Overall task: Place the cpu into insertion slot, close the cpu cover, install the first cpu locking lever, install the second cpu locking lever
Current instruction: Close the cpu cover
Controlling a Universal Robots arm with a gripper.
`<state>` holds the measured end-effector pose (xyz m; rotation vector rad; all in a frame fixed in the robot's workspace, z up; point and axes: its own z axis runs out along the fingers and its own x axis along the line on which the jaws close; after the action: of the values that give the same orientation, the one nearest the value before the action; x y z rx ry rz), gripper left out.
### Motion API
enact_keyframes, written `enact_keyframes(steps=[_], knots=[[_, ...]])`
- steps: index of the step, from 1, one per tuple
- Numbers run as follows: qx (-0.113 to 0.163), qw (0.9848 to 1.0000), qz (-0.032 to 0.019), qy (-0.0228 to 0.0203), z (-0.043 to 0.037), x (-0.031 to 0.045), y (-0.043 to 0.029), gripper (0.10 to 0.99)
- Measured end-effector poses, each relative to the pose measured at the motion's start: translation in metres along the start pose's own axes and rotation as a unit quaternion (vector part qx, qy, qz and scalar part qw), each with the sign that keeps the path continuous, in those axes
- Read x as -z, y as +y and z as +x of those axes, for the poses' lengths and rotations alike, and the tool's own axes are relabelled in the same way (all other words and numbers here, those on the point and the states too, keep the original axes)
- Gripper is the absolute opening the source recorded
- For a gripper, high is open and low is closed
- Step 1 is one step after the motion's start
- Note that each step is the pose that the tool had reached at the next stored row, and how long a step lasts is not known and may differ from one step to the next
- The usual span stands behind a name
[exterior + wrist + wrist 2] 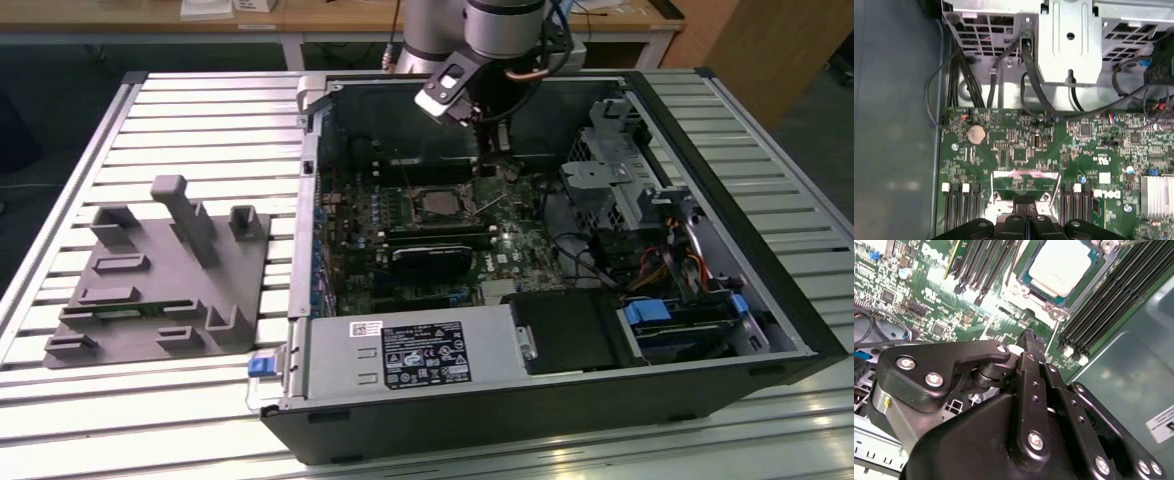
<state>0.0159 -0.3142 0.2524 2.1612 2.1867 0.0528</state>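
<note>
Place: robotics lab or workshop | slatted metal bench (200, 130) | opened computer case (534, 410) (wooden desks (334, 18) behind)

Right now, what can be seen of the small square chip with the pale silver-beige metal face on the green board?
The small, square cpu with a pale silver-beige metallic face lies flat in the silvery-rimmed square insertion slot, in the second wrist view. Its raised face has rounded corners and a narrow green edge round it; the top of the face is cut off by the picture's edge. Long black slots run along two sides of the socket. The black gripper, fingers together, sits off one socket corner, apart from the chip.
</note>
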Motion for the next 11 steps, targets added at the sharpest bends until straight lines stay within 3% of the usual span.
enact_keyframes(steps=[11], knots=[[0.000, 1.0000, -0.0001, 0.0002, 0.0001, -0.0015, 0.0202, 0.106]])
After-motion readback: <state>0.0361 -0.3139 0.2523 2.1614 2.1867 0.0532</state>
